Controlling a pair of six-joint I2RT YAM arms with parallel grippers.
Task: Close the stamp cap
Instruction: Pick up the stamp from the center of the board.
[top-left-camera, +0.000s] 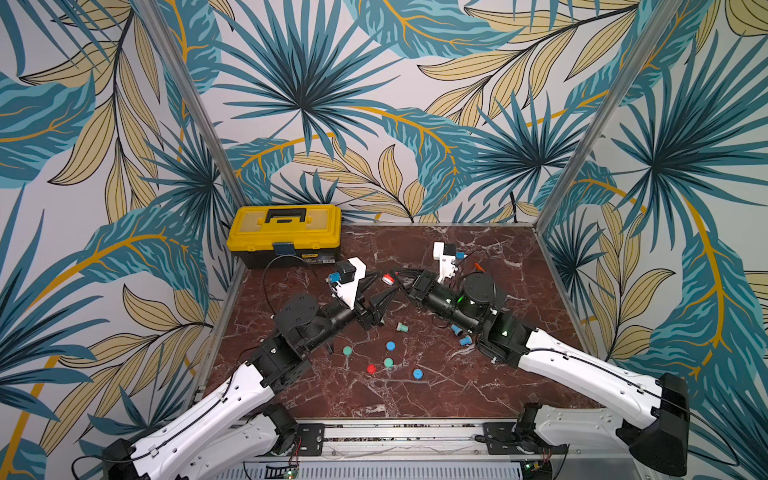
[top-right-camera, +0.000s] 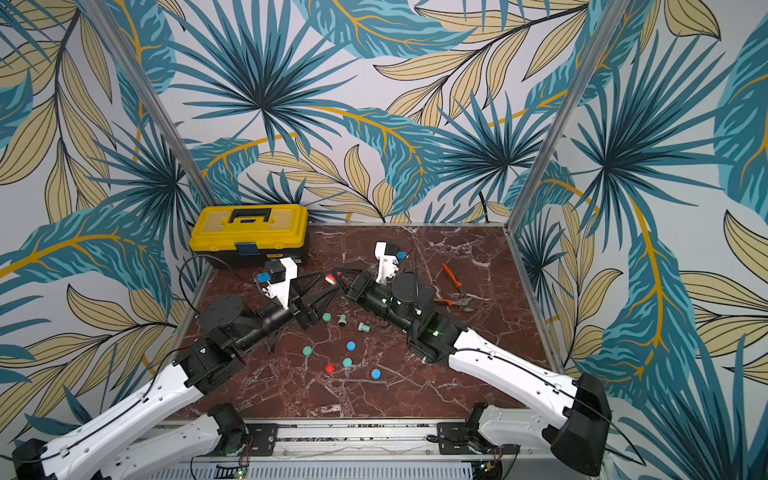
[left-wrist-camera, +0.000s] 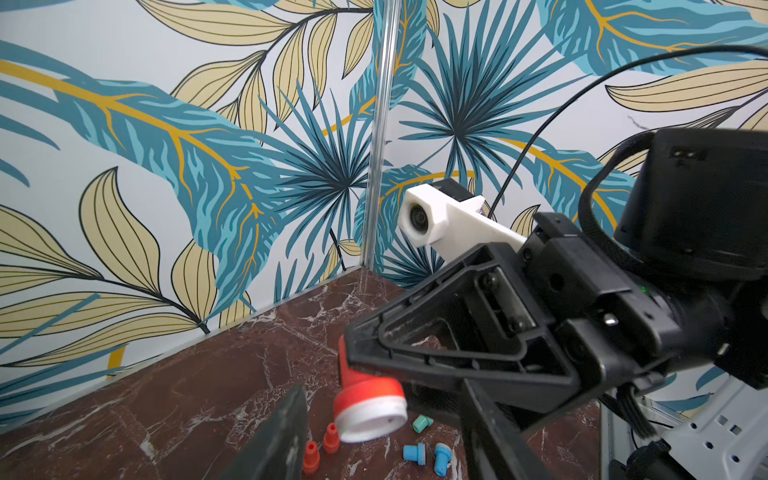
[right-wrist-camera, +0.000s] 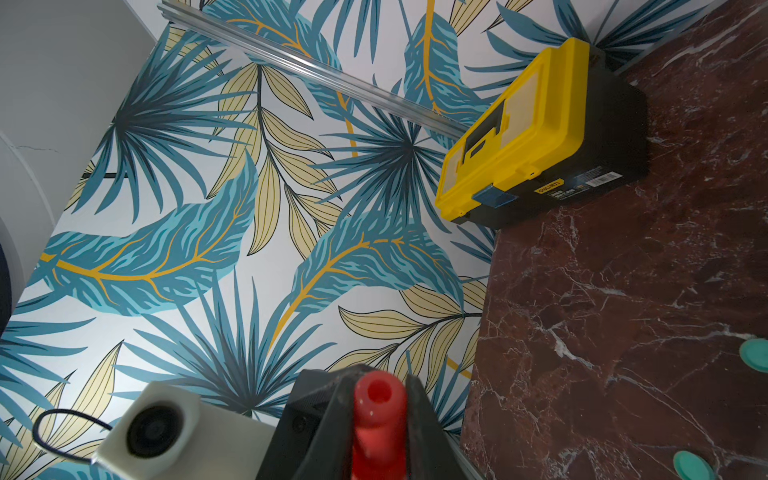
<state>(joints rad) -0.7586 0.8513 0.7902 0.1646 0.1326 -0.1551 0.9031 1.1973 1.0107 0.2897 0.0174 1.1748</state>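
Observation:
A red stamp (top-left-camera: 388, 278) (top-right-camera: 330, 278) hangs above the marble table at the middle back, held by its narrow handle. My right gripper (right-wrist-camera: 378, 399) (top-left-camera: 397, 275) is shut on that handle (right-wrist-camera: 378, 409). The stamp's wide end (left-wrist-camera: 370, 411) is white; I cannot tell whether that white part is a cap. My left gripper (left-wrist-camera: 386, 432) (top-left-camera: 386, 282) is open, one finger (left-wrist-camera: 282, 436) on each side of the white end, with gaps and no touch. A loose red cap (top-left-camera: 371, 368) (top-right-camera: 330, 368) lies on the table nearer the front.
A yellow toolbox (top-left-camera: 284, 235) stands at the back left. Loose teal (top-left-camera: 348, 351) and blue (top-left-camera: 390, 345) caps, a teal stamp (top-left-camera: 402, 328) and blue stamps (top-left-camera: 456, 330) lie mid-table. Two small red stamps (left-wrist-camera: 311, 457) lie below the grippers. Orange pliers (top-right-camera: 455, 291) lie right.

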